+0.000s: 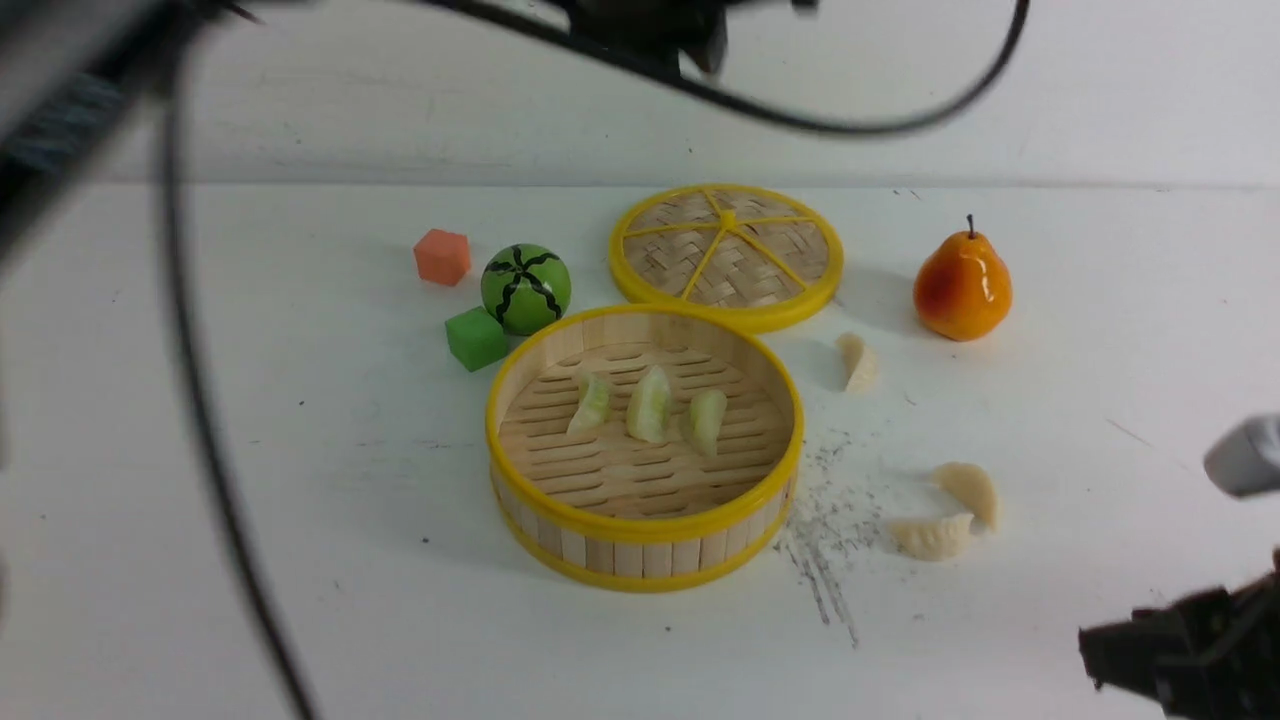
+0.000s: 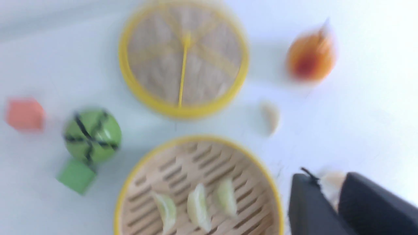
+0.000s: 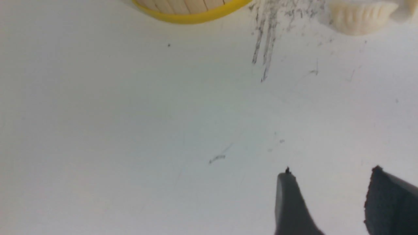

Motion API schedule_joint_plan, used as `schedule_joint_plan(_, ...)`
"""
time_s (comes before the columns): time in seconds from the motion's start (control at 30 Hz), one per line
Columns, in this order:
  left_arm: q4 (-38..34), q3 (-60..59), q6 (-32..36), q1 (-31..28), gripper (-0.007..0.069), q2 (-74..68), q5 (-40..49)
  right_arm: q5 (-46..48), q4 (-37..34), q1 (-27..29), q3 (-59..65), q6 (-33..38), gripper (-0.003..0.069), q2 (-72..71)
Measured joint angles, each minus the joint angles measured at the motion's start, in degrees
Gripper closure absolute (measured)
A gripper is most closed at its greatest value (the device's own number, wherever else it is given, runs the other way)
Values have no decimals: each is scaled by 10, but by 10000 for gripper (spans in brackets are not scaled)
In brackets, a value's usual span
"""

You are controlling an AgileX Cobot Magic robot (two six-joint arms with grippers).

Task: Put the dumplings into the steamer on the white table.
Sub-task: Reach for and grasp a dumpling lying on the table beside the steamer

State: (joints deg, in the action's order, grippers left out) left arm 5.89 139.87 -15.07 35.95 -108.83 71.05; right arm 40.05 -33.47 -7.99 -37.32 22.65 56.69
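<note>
As the right gripper (image 3: 332, 169) hangs open-jawed and empty, we should centre it over a cream-white pleated dumpling (image 1: 930, 537) before closing. Three lie on the white table (image 1: 300, 480) beside the round bamboo steamer (image 1: 640, 530); three pale green dumplings (image 1: 650, 403) sit inside. The left gripper (image 2: 328, 179) is blurred; it is partly open, but whether it is closing we cannot tell.

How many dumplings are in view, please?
6: three green dumplings inside the steamer; one cream dumpling near the pear; two cream dumplings right of the steamer. None seems hidden.
</note>
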Motion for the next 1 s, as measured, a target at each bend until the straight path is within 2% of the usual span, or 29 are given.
schedule_joint_plan(0.03,1,-1,1,0,524,7,0,1,1,0,0,-1,334,5)
schedule_joint_plan(0.07,9,-21,10,0,615,75,0,1,13,0,-51,-11,332,52)
schedule_joint_plan(0.17,27,-80,18,0,637,167,0,1,21,0,-103,-20,330,112)
schedule_joint_plan(0.33,90,-400,9,0,637,433,-12,-30,45,0,-228,-25,330,252)
schedule_joint_plan(0.4,111,-542,-14,0,637,528,-56,-43,54,0,-274,-25,330,309)
schedule_joint_plan(0.5,126,-693,-36,0,637,634,-116,-50,64,0,-343,-27,330,380)
schedule_joint_plan(0.57,136,-841,-65,0,637,731,-146,-54,71,0,-387,-27,330,420)
schedule_joint_plan(0.6,140,-873,-76,0,637,768,-151,-56,75,0,-401,-28,330,439)
schedule_joint_plan(0.67,153,-982,-133,0,637,881,-146,-70,92,0,-457,-28,330,501)
schedule_joint_plan(0.8,183,-1073,-194,0,637,1063,-124,-96,98,0,-513,-28,330,567)
schedule_joint_plan(1.0,194,-1116,-189,2,637,1082,-62,-134,101,-10,-580,-28,330,648)
